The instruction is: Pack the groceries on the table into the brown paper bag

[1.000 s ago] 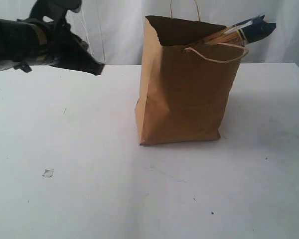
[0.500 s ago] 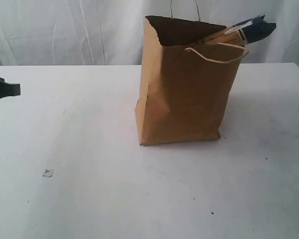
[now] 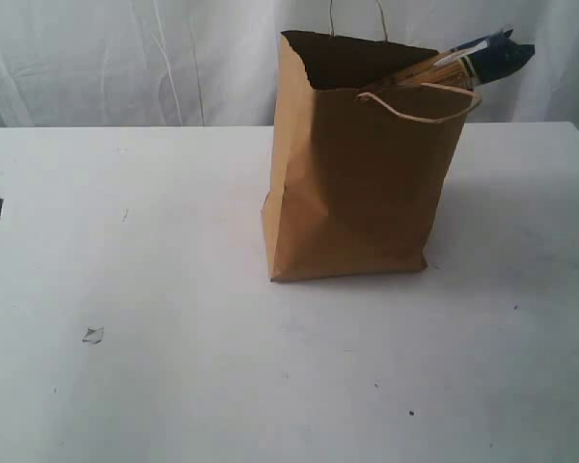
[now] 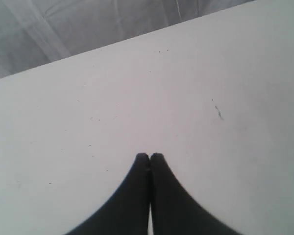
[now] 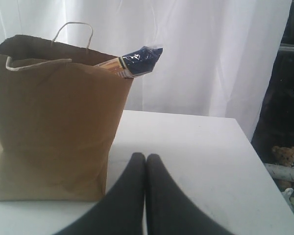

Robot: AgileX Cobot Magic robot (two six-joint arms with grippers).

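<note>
A wide white tabletop (image 3: 174, 386), lightly scuffed, runs back to a white curtain (image 3: 125, 58). The left gripper (image 4: 149, 157) shows only as a dark sliver at the far left edge of the exterior view. In its wrist view the two black fingers are pressed together with nothing between them, over bare table. At lower left lies a small pale scrap (image 3: 93, 335).

Right of centre stands the tall kraft-brown paper bag (image 3: 357, 193), upright, with its jagged mouth open and a pale cord handle (image 3: 420, 111) drooping over the front rim. A long dark noodle packet (image 3: 492, 53) leans out of the upper right corner of the mouth, its end past the rim. No other groceries show on the table, so packing looks about done. The right gripper (image 5: 145, 157), fingers likewise closed and empty, is held back from the bag, out of the exterior view.

I judge the bag thin-walled and easily creased, best taken by its handles. The packet is probably light, crinkly and brittle inside, so I would nudge it gently at its exposed end.
</note>
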